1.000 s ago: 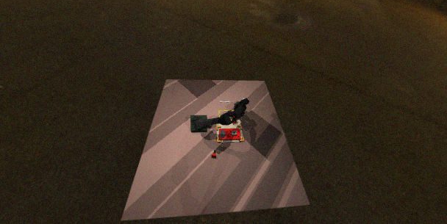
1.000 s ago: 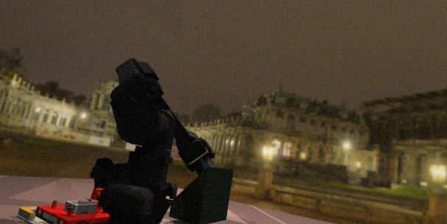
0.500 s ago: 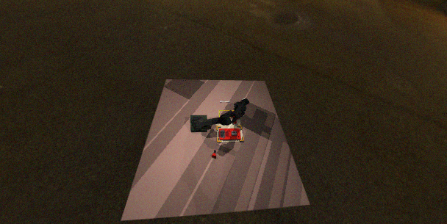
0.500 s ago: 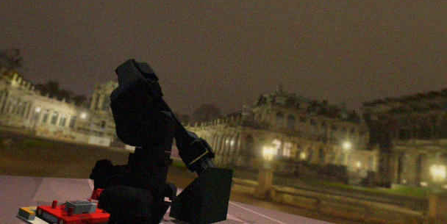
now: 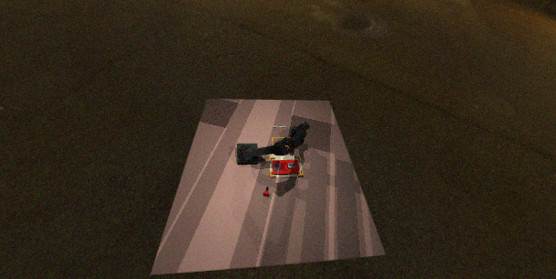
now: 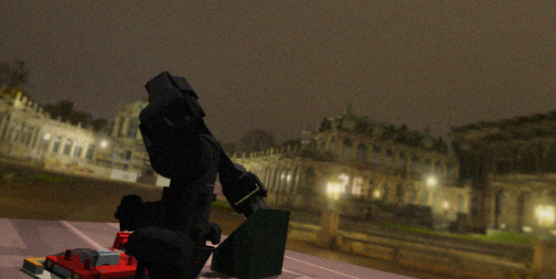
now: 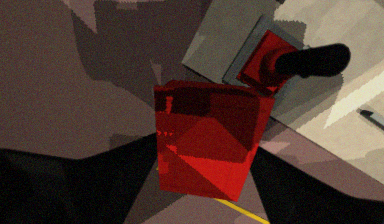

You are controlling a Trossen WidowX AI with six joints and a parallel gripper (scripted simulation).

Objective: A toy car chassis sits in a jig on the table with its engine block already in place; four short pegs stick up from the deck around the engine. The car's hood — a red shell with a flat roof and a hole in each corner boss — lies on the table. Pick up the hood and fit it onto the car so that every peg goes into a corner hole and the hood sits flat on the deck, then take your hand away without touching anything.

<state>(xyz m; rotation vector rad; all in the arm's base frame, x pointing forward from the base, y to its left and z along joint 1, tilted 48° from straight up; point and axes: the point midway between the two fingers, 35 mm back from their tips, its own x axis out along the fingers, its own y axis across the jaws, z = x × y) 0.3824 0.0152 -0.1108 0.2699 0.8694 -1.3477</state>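
- The table (image 5: 215,222) carries everything; the arm (image 6: 178,149) folds low over it from its dark base block (image 6: 251,245).
- The chassis (image 6: 78,265) sits in its yellow-edged jig (image 5: 272,174), with the grey engine block (image 6: 100,256) on the deck and short red pegs standing around it. No shell covers it, so the fitting step is not done.
- The hood (image 7: 210,137) fills the wrist view between the two dark finger shapes, its flat red roof facing the camera. In the top view it is hidden under the wrist, just beyond the jig.
- The gripper (image 7: 203,170) has its jaws clamped on the hood's sides. Whether the hood has left the table I cannot tell.
- Judged from this, the grasp is made; lifting, carrying across to the chassis, lining holes with pegs, seating and withdrawing all remain.
- A small red button-like block (image 7: 265,60) with a dark knob, a loose red piece (image 5: 266,191) and a thin grey tool (image 7: 375,120) lie nearby, apart from the work.
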